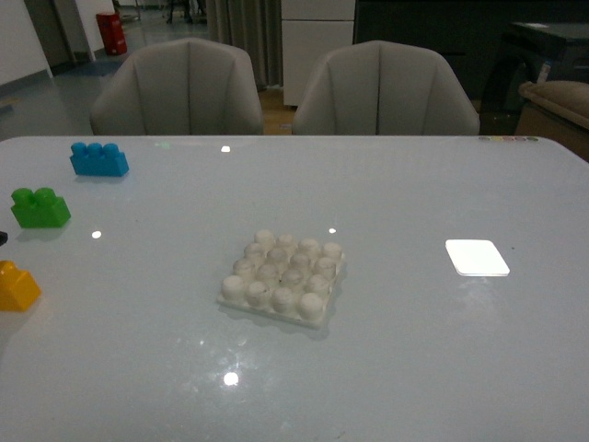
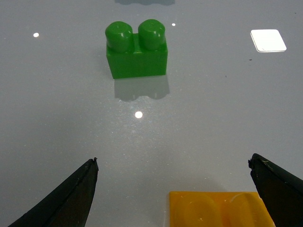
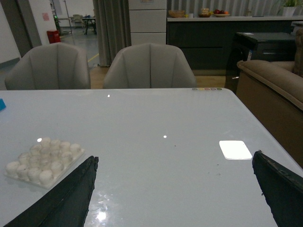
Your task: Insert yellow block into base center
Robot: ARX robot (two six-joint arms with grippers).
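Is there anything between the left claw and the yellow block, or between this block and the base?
Nothing visible. The open left claw faces the yellow block directly, and bare table lies between block and base. The green brick stands off that line.

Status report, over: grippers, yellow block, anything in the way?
Left gripper open, close over yellow block, not gripping. Right gripper open, empty. Base studs bare. Green brick nearby, off the line to base.
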